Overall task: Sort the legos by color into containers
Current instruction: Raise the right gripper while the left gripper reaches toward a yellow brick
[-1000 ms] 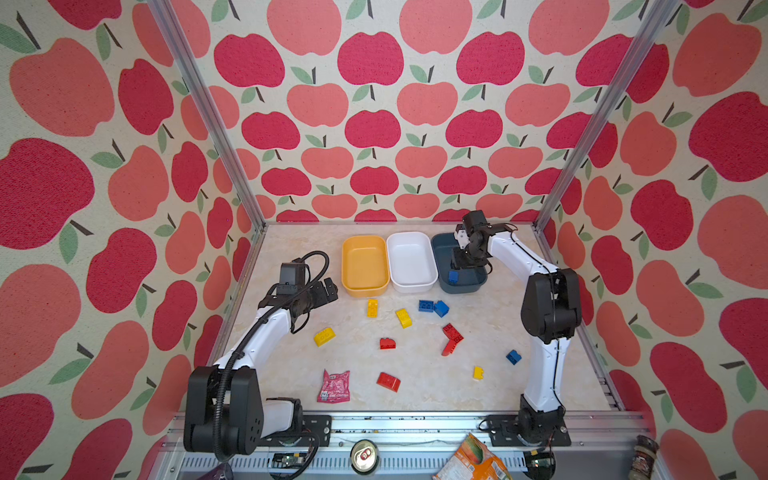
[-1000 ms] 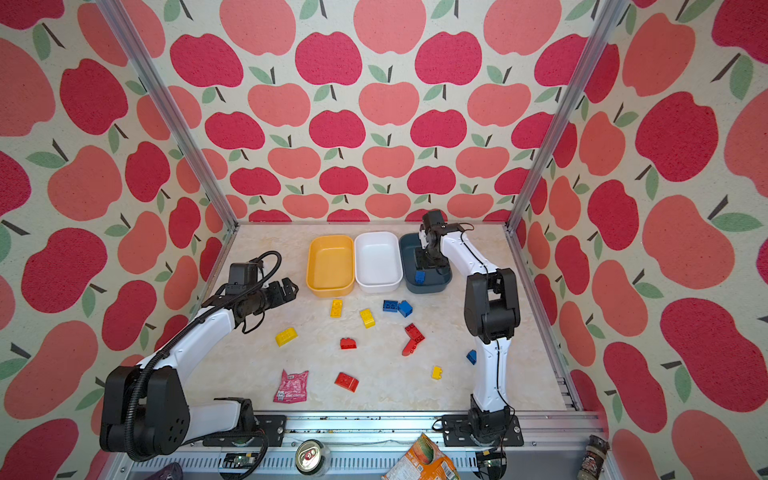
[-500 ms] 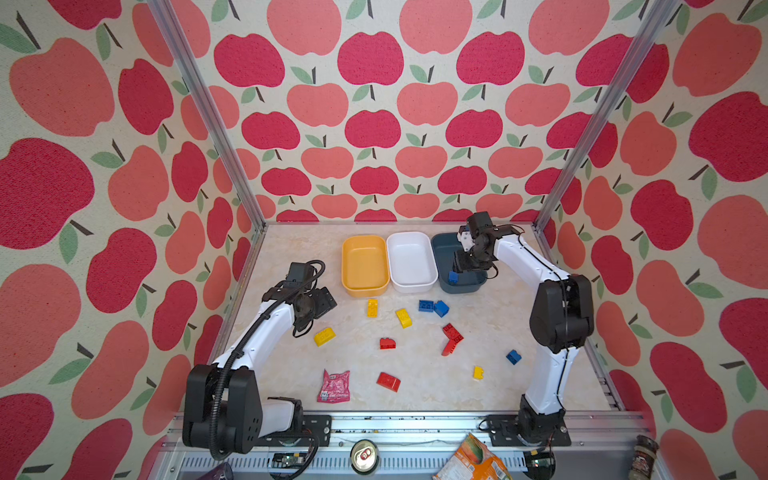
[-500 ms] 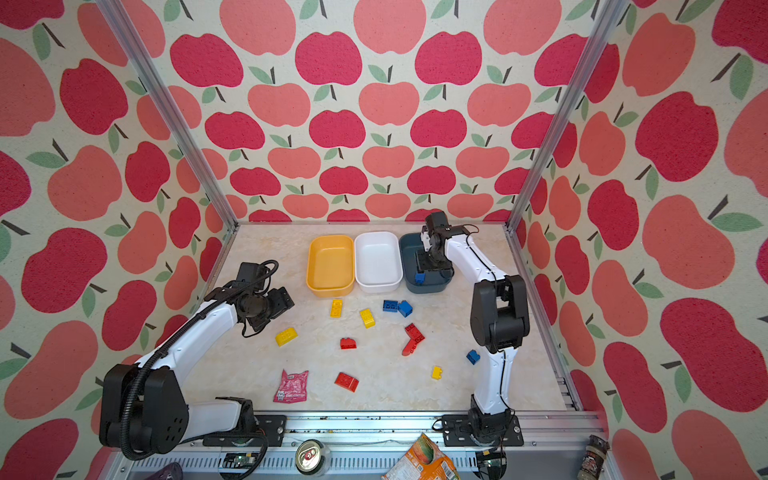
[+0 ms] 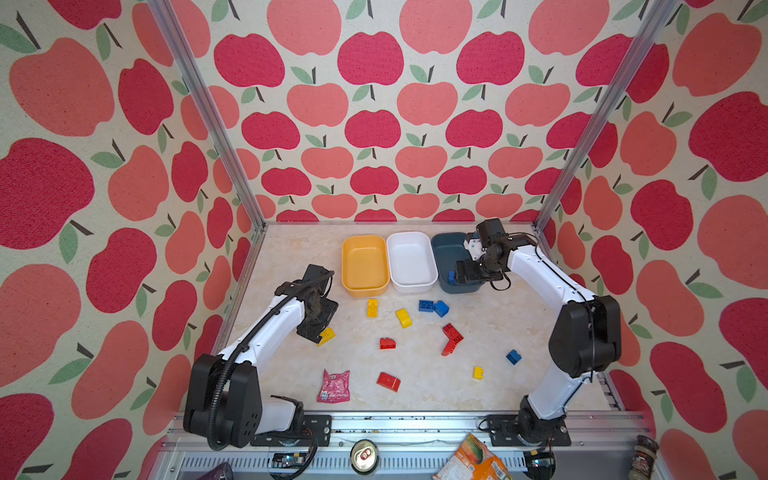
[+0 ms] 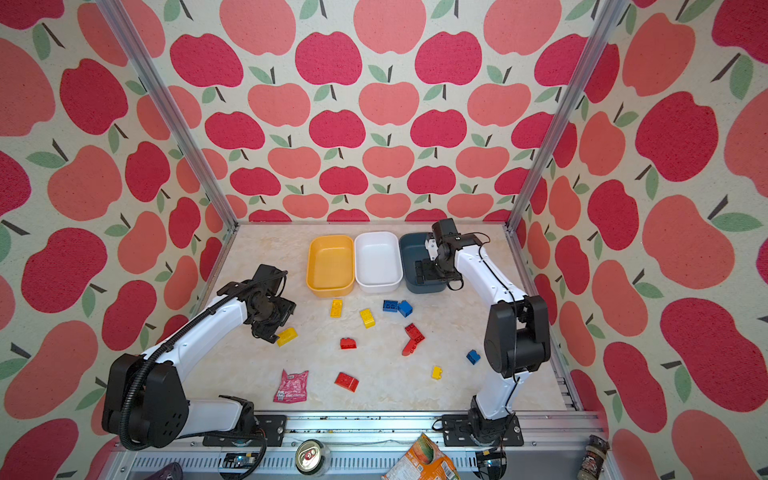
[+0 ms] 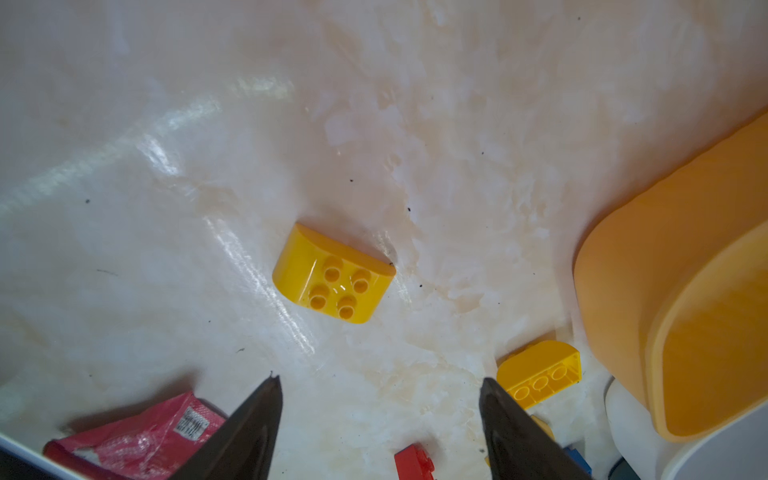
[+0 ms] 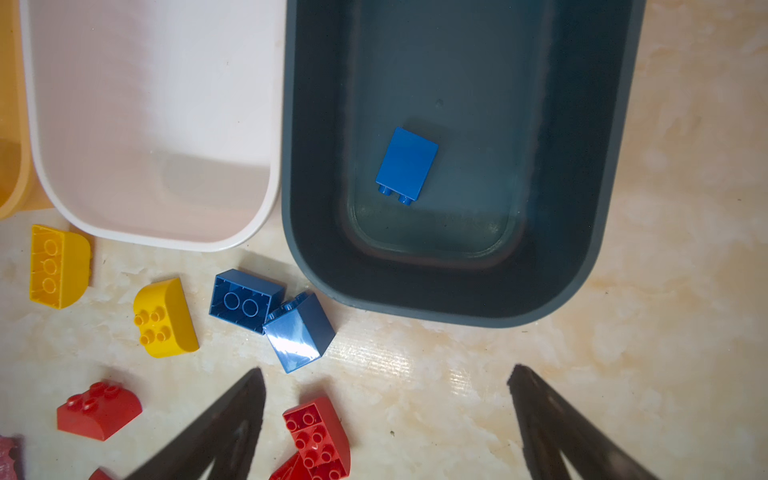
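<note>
– Lining up on the yellow curved brick, looks like. We've got the left gripper spread open and empty, brick on the table just ahead of it, studs up.
– Yep, its long axis runs nearly along our jaw line, so we'd pinch end to end. Right gripper open too, blue brick lying in the dark blue-grey tub.

A loose brick lies on the table just ahead of the left gripper. Ahead of the right gripper, a single brick lies in the end tub.
</note>
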Controlling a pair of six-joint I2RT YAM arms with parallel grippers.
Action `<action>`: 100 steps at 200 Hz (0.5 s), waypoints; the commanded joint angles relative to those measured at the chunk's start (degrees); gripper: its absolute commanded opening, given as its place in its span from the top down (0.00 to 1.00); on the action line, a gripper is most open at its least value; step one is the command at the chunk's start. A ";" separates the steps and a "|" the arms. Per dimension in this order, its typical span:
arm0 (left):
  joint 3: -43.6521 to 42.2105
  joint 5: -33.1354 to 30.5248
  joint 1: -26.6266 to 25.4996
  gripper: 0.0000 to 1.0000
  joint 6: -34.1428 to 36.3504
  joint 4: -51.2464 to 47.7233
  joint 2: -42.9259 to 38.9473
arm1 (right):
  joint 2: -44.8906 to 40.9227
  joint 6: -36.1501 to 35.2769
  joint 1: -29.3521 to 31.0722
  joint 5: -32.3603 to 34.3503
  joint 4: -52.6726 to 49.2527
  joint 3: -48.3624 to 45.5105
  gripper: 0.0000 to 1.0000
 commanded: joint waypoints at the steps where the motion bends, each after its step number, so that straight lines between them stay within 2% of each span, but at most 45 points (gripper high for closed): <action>1: 0.54 -5.15 -0.77 0.25 -16.55 -5.58 -0.37 | -2.79 0.18 -0.06 -2.19 -1.70 -1.61 0.04; 62: -2.28 -6.51 -2.06 0.27 -31.02 -4.08 0.11 | -4.90 -0.08 -0.24 -3.21 -2.23 -3.15 0.04; 100: -4.08 -6.66 -3.01 0.24 -34.05 0.14 1.58 | -5.72 -0.35 -0.33 -3.08 -2.55 -3.65 0.03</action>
